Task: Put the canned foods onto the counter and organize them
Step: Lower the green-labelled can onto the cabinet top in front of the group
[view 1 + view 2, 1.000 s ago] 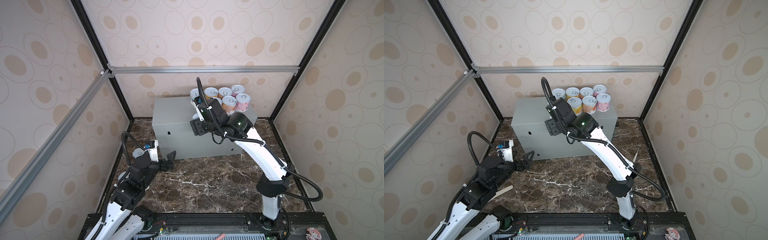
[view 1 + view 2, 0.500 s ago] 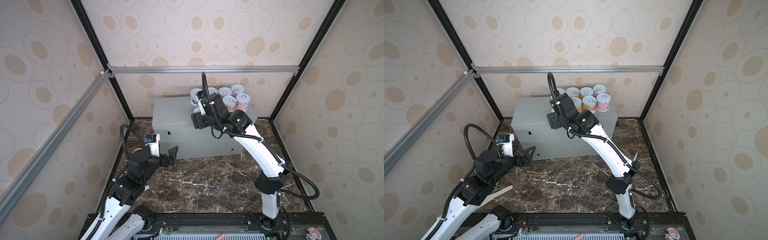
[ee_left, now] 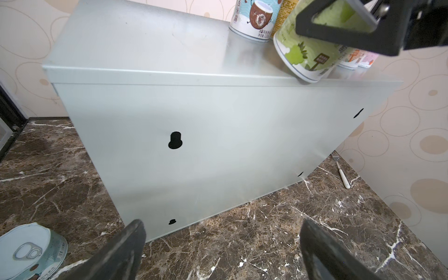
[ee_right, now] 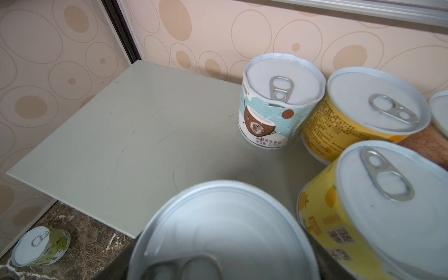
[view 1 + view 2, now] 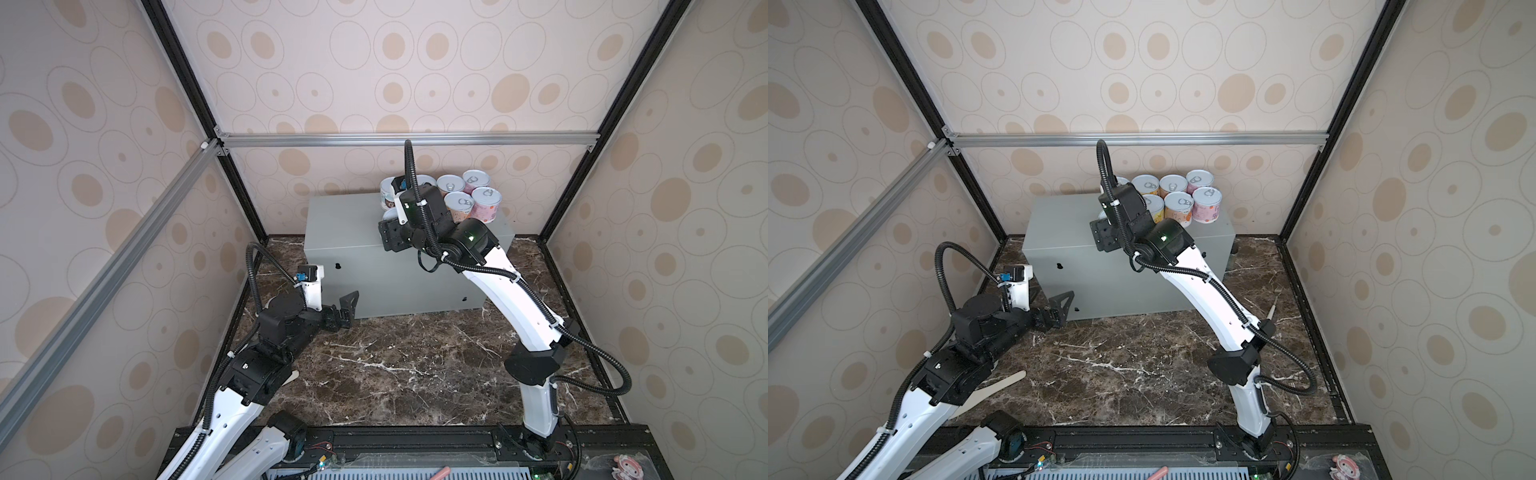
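Nearest, in front of the counter (image 5: 374, 286): left gripper (image 3: 221, 224), high over the floor (image 5: 415, 365), spread wide and empty, facing the counter's front face. Leaves a floor can (image 4: 41, 247) upright off the counter's front-left corner, not yet fetched; possibly the same as the pale can (image 3: 31, 249) beside the left gripper, possibly another; cannot tell. Higher, above the counter's top near its middle: right gripper (image 5: 392, 214), clamped on a green can (image 3: 308, 51), tilted, lower rim close over the top toward the front edge; contact unclear. Reads as a set-down under way. Farther, on the counter's right rear: about seven standing cans (image 5: 1206, 203), upright in two tight rows, already placed. Seems mostly done; leaves the held can and the floor can or cans. Offers broad bare room on the counter's left half. Calls for care at the front edge and beside the yellow can (image 4: 363, 206), just next to the drop spot.
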Action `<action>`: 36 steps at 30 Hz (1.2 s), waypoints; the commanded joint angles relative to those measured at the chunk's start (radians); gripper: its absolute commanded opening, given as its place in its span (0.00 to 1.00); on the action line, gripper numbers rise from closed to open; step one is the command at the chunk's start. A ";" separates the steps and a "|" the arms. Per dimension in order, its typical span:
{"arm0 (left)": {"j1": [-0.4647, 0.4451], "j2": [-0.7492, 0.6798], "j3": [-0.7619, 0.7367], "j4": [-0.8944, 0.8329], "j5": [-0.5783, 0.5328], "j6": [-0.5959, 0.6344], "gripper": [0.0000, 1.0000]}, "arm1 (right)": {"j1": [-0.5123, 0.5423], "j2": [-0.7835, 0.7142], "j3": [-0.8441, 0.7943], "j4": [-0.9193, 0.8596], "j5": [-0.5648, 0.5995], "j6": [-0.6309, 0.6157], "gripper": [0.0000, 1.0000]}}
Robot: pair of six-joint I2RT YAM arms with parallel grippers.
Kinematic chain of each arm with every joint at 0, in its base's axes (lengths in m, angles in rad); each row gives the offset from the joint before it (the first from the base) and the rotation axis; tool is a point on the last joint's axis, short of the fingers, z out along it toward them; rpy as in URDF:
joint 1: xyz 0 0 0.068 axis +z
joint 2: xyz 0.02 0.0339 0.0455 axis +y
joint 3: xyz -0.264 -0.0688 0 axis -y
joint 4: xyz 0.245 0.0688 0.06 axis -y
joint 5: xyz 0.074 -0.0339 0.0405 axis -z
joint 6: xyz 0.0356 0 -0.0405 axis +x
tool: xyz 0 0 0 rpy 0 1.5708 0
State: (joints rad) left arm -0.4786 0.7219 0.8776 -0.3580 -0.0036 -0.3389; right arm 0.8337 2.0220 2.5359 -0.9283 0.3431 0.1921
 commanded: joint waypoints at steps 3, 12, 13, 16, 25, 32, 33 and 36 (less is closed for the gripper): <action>0.005 -0.005 0.035 -0.003 0.016 0.015 0.99 | -0.007 0.026 0.020 0.020 0.020 -0.019 0.86; 0.006 -0.003 0.040 -0.002 0.013 0.011 0.99 | -0.012 0.038 0.020 0.040 0.032 -0.038 0.92; 0.005 -0.003 0.040 -0.001 0.013 0.010 0.99 | -0.013 0.040 0.018 0.044 0.031 -0.040 0.91; 0.005 -0.006 0.038 -0.004 0.011 0.006 0.99 | -0.018 0.051 0.014 0.058 0.035 -0.046 0.89; 0.005 -0.022 0.032 -0.020 0.001 0.003 0.99 | -0.036 0.069 0.003 0.110 0.038 -0.064 0.87; 0.006 -0.024 0.042 -0.031 -0.002 0.004 0.99 | -0.039 0.069 0.001 0.127 0.002 -0.085 0.90; 0.005 -0.024 0.044 -0.032 -0.003 0.003 0.99 | -0.039 0.066 0.001 0.126 -0.002 -0.087 0.90; 0.006 -0.023 0.054 -0.034 0.000 0.002 0.99 | -0.040 0.040 -0.016 0.136 -0.009 -0.083 0.91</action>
State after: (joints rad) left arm -0.4782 0.7067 0.8795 -0.3840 -0.0013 -0.3397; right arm 0.7963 2.0869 2.5347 -0.8181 0.3447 0.1242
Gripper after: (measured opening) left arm 0.992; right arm 0.906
